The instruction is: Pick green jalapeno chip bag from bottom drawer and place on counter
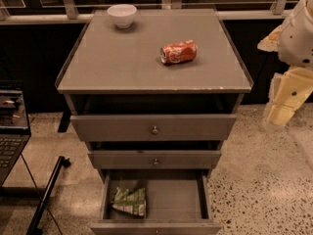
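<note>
Green jalapeno chip bag (pixel 130 202) lies crumpled at front-left of the pulled-out bottom drawer (pixel 176 199), open to a reach from above. Gripper (pixel 282 109) hangs well right of the counter (pixel 122 62), not yet over the drawer; it is open.

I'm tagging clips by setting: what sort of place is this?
Probably an office or lab space: speckled hard floor, a laptop at left, a freestanding drawer cabinet. The gripper hangs right of the cabinet.
</note>
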### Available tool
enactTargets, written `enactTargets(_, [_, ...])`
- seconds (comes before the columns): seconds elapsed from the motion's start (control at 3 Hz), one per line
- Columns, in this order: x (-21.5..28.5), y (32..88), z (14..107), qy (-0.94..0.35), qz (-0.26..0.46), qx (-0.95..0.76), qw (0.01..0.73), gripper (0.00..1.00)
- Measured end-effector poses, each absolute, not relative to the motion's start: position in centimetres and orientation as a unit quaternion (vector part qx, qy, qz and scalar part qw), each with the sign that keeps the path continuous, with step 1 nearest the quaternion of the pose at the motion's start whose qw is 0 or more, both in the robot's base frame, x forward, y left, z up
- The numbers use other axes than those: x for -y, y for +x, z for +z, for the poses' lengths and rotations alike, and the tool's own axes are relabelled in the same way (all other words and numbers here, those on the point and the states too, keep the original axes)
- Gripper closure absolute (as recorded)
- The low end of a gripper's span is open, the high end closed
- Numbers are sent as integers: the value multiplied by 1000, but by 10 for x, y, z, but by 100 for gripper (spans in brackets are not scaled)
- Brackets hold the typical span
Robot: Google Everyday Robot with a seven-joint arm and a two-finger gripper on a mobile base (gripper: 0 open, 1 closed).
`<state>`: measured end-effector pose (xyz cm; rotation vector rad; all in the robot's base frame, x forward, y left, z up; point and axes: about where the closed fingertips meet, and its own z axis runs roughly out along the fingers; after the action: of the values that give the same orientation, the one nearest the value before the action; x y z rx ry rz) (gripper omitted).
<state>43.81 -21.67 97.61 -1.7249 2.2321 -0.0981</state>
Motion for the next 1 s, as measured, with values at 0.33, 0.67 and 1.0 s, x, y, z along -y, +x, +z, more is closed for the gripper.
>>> enactTargets(0.33, [217, 438, 976, -603, -34, -781, 159, 0])
enactTargets(0.67, [218, 437, 973, -596, -29, -784, 171, 0])
enactTargets(1.0, [211, 426, 936, -573, 16, -795, 197, 0])
